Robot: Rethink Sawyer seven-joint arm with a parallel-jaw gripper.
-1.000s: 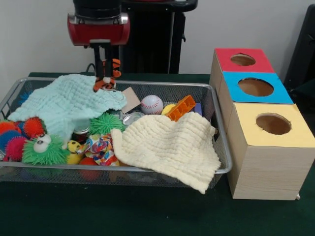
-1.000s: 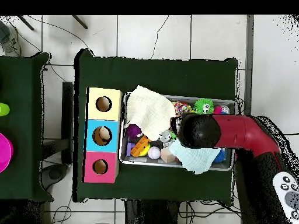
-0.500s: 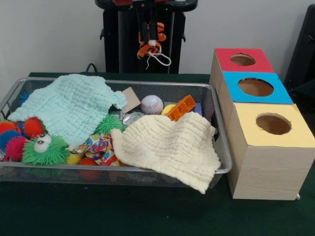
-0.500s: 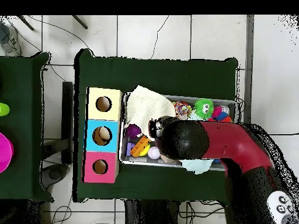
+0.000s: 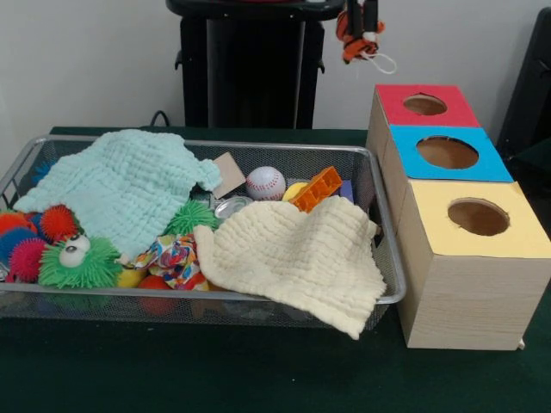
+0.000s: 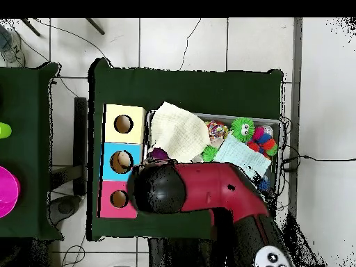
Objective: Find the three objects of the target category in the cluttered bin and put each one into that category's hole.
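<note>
Higher than the red-topped box (image 5: pixel 424 105) and just to its bin side, at the front view's top edge, the gripper (image 5: pixel 362 19) hangs with its fingers clamped on a small orange and black striped toy (image 5: pixel 349 34). A white string (image 5: pixel 381 60) loops down from the toy, ending short of the box and a little toward the bin side of its hole (image 5: pixel 424 104). In the overhead view the arm (image 6: pixel 208 195) reaches across the bin's robot-side edge, and its dark rounded head (image 6: pixel 158 189) sits just beside the red-topped box, hiding the gripper and the toy beneath it.

The red-topped box is the end one of a row of three; touching it stands the blue-topped box (image 5: pixel 447 153), and beyond that the yellow-topped box (image 5: pixel 476 217), each with a round hole on top. The wire bin (image 5: pixel 383 258) stands just beside the row, on the green table (image 5: pixel 258 379).

In the bin, nearest the boxes, a cream cloth (image 5: pixel 293 258) lies draped with one corner hanging over the rim. Just behind it are an orange block (image 5: pixel 317 188) and a baseball (image 5: pixel 265 182). Farther from the boxes a mint cloth (image 5: pixel 120 185) lies spread. In front of it sit a green fuzzy toy with an eye (image 5: pixel 77 262), several red spiky balls (image 5: pixel 39 237) and a patterned fabric bundle (image 5: pixel 172 258).
</note>
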